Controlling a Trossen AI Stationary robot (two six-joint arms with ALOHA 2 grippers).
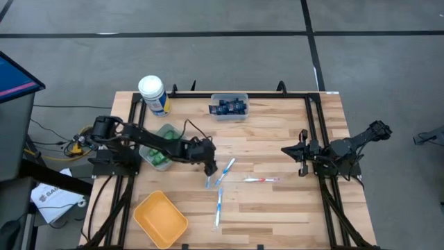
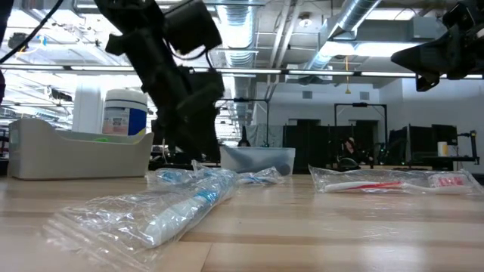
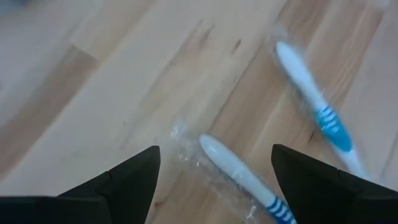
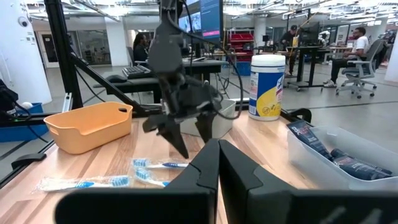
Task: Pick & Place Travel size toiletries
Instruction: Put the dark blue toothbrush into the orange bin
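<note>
Wrapped white-blue toothbrushes (image 3: 249,180) lie on your tabletop (image 1: 277,208) right under the wide-spread left tool (image 1: 210,169), near the yellow bin (image 1: 161,219); your right tool (image 1: 301,154) waits closed.

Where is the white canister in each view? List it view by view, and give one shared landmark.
High: canister at the table's back left corner.
Low: at the picture's left, behind the grey bin.
Left wrist: not in it.
Right wrist: upright at the table's edge, beyond the left gripper.
Landmark: the open left gripper shows in the high, low and right wrist views.
</note>
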